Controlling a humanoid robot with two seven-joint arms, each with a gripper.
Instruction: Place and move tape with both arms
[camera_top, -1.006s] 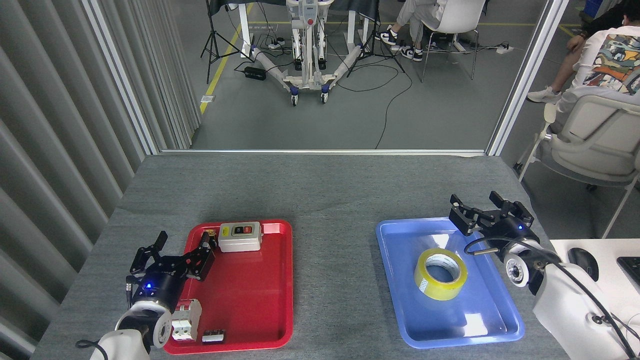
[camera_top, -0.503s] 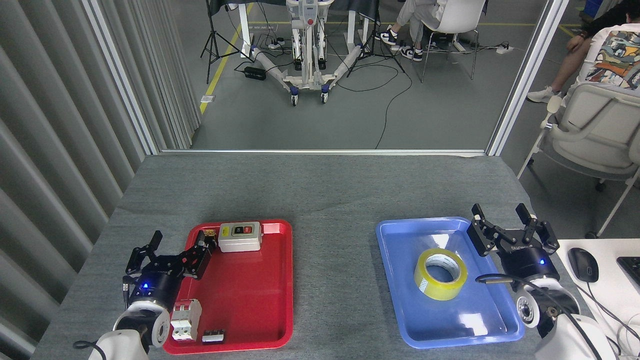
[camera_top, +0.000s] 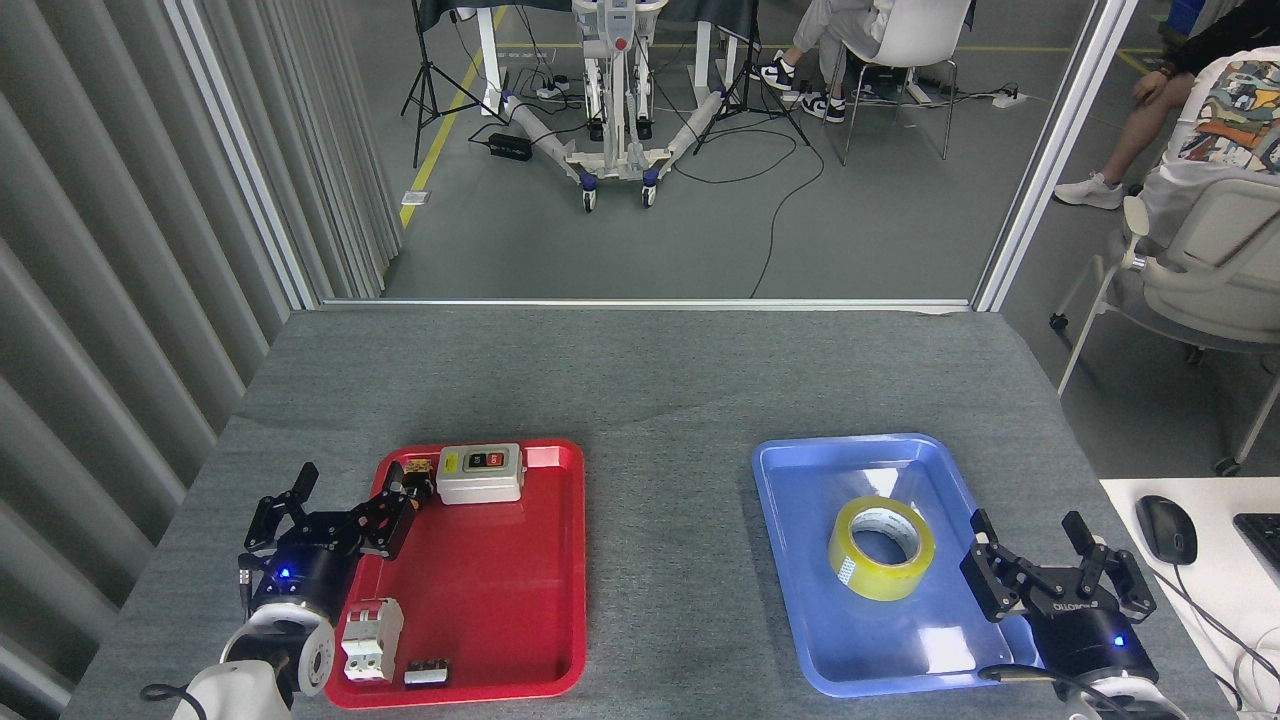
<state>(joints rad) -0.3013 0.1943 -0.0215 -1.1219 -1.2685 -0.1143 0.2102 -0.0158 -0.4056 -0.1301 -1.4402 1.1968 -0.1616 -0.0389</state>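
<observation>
Pulled back to 4 o'clock of the tape (camera_top: 881, 548), right gripper (camera_top: 1057, 570) wide, empty; left gripper (camera_top: 342, 498) likewise wide, tape released in blue tray (camera_top: 800, 470).

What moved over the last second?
The right tool pulled back toward the robot, from the far right corner of the blue tray to its near right edge, open and empty. The left tool eased back slightly, also open. The tape and red tray stayed put.
</observation>
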